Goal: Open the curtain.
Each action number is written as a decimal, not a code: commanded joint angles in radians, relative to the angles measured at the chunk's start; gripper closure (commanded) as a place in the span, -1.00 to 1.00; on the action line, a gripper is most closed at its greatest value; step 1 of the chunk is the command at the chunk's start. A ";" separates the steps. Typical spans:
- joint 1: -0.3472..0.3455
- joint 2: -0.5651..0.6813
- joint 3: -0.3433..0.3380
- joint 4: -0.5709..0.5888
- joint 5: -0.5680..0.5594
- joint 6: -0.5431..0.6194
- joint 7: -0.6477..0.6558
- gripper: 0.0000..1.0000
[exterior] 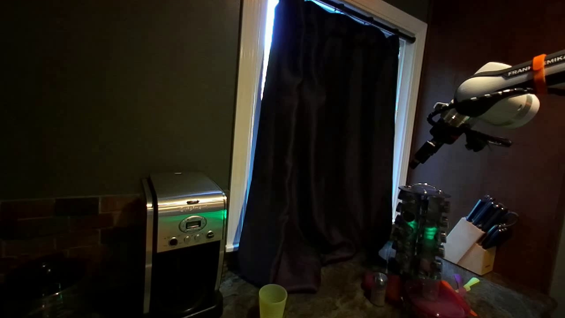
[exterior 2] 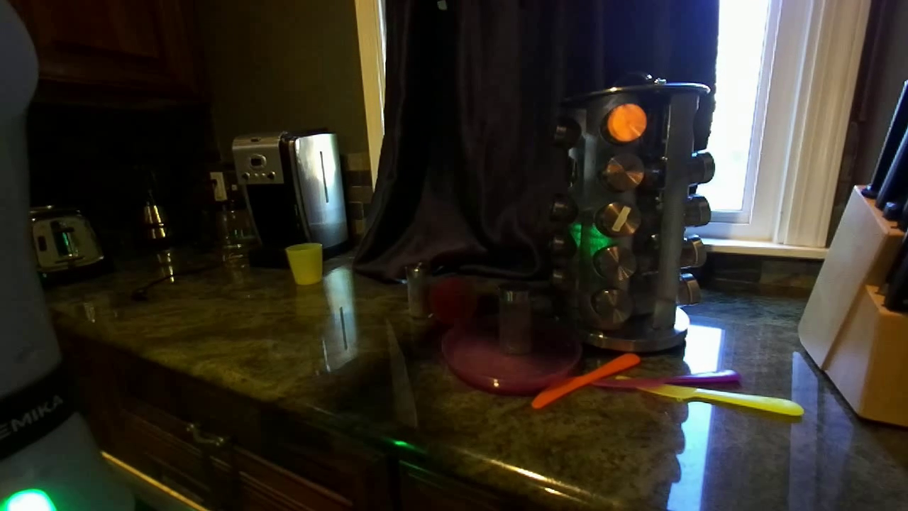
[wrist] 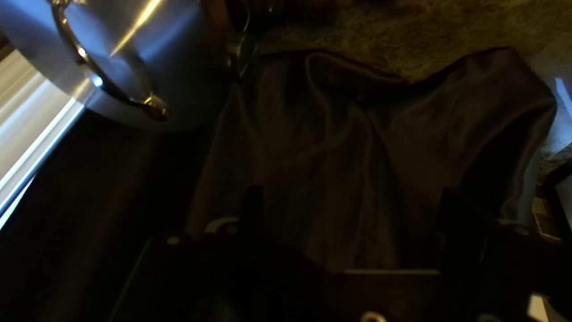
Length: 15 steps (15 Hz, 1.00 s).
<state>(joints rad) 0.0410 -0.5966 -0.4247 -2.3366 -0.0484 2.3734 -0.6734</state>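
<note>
The dark curtain (exterior: 335, 145) hangs over the window in long vertical folds, its lower hem resting on the counter. Light shows along both its sides. It also shows in an exterior view (exterior 2: 475, 142), partly behind the spice rack, and fills much of the wrist view (wrist: 313, 156). My gripper (exterior: 413, 166) is in the air to the right of the curtain, above the spice rack, pointing down and left. In the wrist view my gripper (wrist: 351, 192) has its two dark fingers wide apart, with the curtain's folds beyond them and nothing seen held between. The gripper is out of view in an exterior view.
A round metal spice rack (exterior 2: 631, 213) stands before the curtain's right part. A knife block (exterior: 470, 245), coffee maker (exterior: 187, 221), yellow cup (exterior 2: 305, 264), pink plate (exterior 2: 511, 365) and coloured knives (exterior 2: 745, 401) are on the counter. The curtain rod (exterior: 375, 22) runs along the window top.
</note>
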 commanded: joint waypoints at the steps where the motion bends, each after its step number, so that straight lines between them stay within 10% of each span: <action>1: 0.079 0.125 -0.124 0.167 0.146 -0.025 -0.217 -1.00; 15: -0.015 0.283 -0.107 0.351 0.320 0.028 -0.272 -1.00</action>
<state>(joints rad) 0.0543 -0.4011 -0.5200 -2.0869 0.2168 2.3784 -0.9100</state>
